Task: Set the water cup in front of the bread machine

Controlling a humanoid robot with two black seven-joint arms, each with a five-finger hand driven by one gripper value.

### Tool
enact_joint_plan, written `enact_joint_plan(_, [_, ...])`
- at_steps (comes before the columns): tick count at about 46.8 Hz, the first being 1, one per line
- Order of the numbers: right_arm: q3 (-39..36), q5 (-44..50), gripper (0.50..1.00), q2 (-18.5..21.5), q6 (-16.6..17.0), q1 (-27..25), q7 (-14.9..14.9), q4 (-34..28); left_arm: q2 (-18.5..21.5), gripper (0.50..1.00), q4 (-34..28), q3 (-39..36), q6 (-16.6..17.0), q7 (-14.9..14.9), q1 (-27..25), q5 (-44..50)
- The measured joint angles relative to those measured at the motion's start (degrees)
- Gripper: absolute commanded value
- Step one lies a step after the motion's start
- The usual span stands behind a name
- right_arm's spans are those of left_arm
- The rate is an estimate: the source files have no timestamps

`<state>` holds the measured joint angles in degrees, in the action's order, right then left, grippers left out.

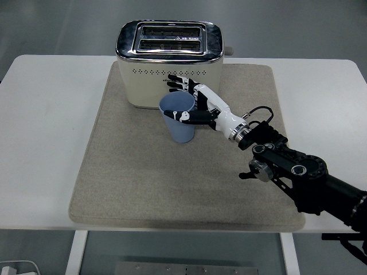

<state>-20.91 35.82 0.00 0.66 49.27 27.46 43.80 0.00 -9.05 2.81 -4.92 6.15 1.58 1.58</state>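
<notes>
A blue water cup [180,129] stands upright on the grey mat [143,172], just in front of the cream and chrome bread machine [169,60]. My right hand [182,98] reaches in from the lower right and hovers at the cup's far right rim. Its fingers [175,83] are spread against the front of the bread machine, above the cup. The thumb [184,116] lies over the cup's rim, and nothing is gripped. The left arm is out of view.
The mat covers the middle of the white table [46,114]. The bread machine sits at the mat's back edge, with a lever knob [229,51] on its right side. My black forearm [298,172] crosses the mat's right front corner.
</notes>
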Motion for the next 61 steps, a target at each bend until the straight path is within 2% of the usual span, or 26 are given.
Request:
enact_joint_plan(27, [-0.19, -1.19, 0.924, -0.08, 0.45, -0.13, -0.22, 1.81, 0.0, 1.0, 0.01, 0.0, 0.0, 0.0, -0.01, -0.02])
enact_joint_plan(61, [-0.7, -1.44, 0.924, -4.17, 1.44, -0.13, -0.22, 3.48, 0.0, 1.0, 0.09, 0.0, 0.0, 0.0, 0.0, 0.0])
